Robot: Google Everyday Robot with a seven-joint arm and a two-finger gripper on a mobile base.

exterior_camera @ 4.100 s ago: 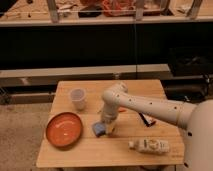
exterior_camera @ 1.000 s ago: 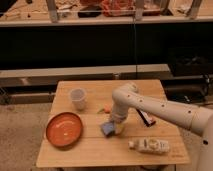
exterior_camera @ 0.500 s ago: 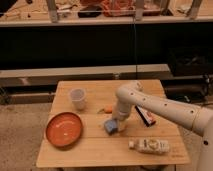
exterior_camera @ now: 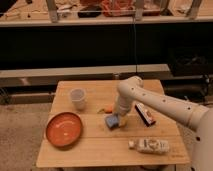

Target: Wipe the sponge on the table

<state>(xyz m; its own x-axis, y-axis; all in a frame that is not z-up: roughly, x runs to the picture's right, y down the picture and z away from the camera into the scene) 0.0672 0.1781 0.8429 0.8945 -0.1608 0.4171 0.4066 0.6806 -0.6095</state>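
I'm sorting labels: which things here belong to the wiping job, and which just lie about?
Job: small blue wavy-edged sponge; pale wooden slatted table; robot's claw, down at the sponge.
Lying about: white cup; round orange plate; black-and-white rectangular block; pale bottle on its side.

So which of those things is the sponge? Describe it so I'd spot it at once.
Look at the pale wooden table, near its middle, where the robot's end effector points down. The sponge is the small soft pad right at that end effector, between the orange plate and the black-and-white block. It is the only blue thing there.
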